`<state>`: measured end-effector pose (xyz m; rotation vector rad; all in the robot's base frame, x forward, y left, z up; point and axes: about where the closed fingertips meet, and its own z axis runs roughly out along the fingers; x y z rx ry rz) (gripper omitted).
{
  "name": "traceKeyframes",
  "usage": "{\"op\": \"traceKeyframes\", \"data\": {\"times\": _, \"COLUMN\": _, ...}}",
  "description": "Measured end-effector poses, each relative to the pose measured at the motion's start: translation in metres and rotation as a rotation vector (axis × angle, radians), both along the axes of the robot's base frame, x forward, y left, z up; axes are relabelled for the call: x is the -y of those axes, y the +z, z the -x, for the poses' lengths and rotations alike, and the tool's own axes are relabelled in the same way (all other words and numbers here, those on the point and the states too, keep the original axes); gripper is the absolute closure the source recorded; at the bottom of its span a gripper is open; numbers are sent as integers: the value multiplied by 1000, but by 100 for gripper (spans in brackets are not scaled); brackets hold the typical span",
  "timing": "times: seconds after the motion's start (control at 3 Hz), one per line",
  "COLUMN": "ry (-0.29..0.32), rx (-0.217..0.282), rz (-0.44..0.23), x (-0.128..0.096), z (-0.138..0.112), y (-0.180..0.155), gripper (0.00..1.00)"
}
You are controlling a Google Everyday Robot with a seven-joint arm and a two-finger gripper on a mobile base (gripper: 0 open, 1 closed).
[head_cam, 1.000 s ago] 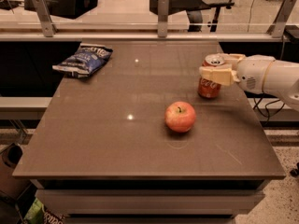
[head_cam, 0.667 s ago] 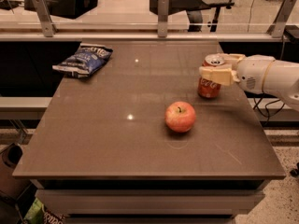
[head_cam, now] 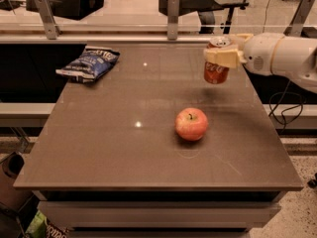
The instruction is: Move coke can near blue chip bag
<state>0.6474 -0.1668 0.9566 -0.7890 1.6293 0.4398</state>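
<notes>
Pincer (head_cam: 218, 56) (upper right) aloft, seemingly clamped

The gripper (head_cam: 216, 54) is lifting the coke can (head_cam: 216, 74) off the table (head_cam: 124, 150); both are now hanging above its far right part.

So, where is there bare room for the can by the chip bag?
Bare table lies right of and in front of the chip bag, up to the apple. The gripper holds the can far right. Nowhere crowded.
</notes>
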Motion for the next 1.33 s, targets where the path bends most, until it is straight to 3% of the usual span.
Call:
{"op": "traceKeyframes", "data": {"times": 0.67, "ry": -25, "rx": 6, "rz": 17, "x": -35, "z": -22, "y": 21, "gripper": 100}}
{"op": "traceKeyframes", "data": {"times": 1.0, "ry": -38, "rx": -1, "rz": -38, "x": -53, "z": -33, "y": 18, "gripper": 100}}
{"op": "traceKeyframes", "data": {"times": 1.33, "ry": -4, "rx": -13, "rz": -86, "x": -85, "z": -38, "y": 19, "gripper": 100}}
